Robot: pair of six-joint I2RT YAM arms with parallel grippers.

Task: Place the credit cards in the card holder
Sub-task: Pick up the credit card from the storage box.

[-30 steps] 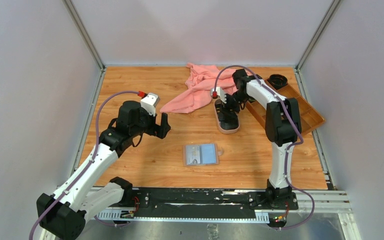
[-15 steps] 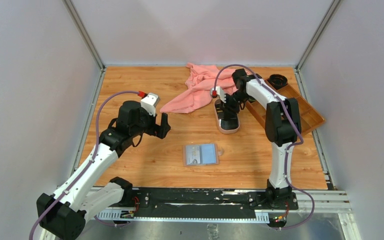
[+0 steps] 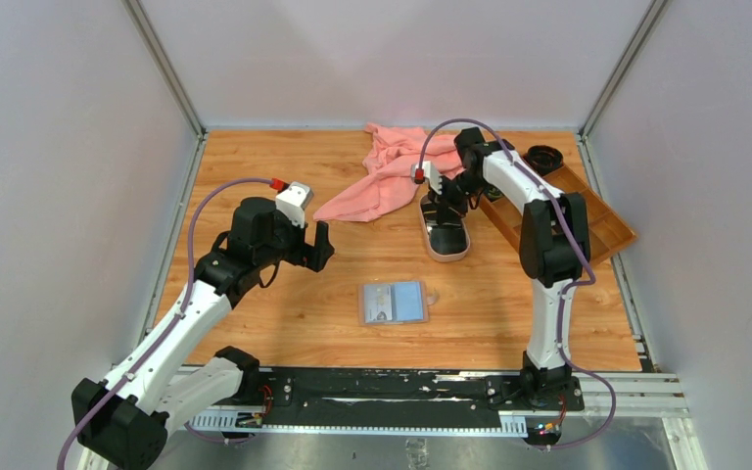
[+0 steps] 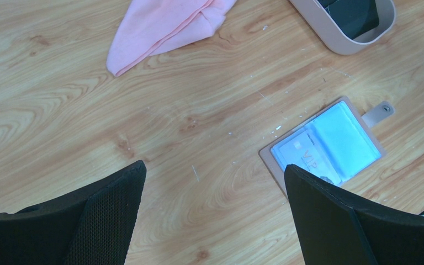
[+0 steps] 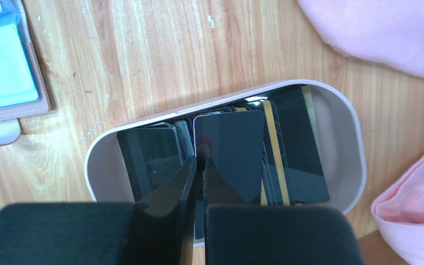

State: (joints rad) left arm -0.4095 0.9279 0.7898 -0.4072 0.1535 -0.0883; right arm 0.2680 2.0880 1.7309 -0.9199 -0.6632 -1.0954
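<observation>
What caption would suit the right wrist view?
Right fingers pinch a black credit card inside the oval tray.

White tubular links [image 3: 171, 338] join chunky black joint housings [image 3: 252, 223] on the left arm [image 3: 147, 364] and right arm [image 3: 546, 323] alike. A purple cable [image 3: 196, 220] loops along each (ending at a red plug [image 3: 277, 183] beside a white wrist camera block [image 3: 294, 199]). The left gripper [image 4: 212, 168] has broad black fingers [image 4: 110, 212], finely meshed inside.

Top external: high over near edge, angled down, whole table [image 3: 255, 304]. Left wrist: mid-height, oblique, card holder [image 4: 326, 144] and oval tray [image 4: 342, 48] edge. Right wrist: close above tray, credit cards [image 5: 237, 154]. All 3 share tray, holder.
</observation>
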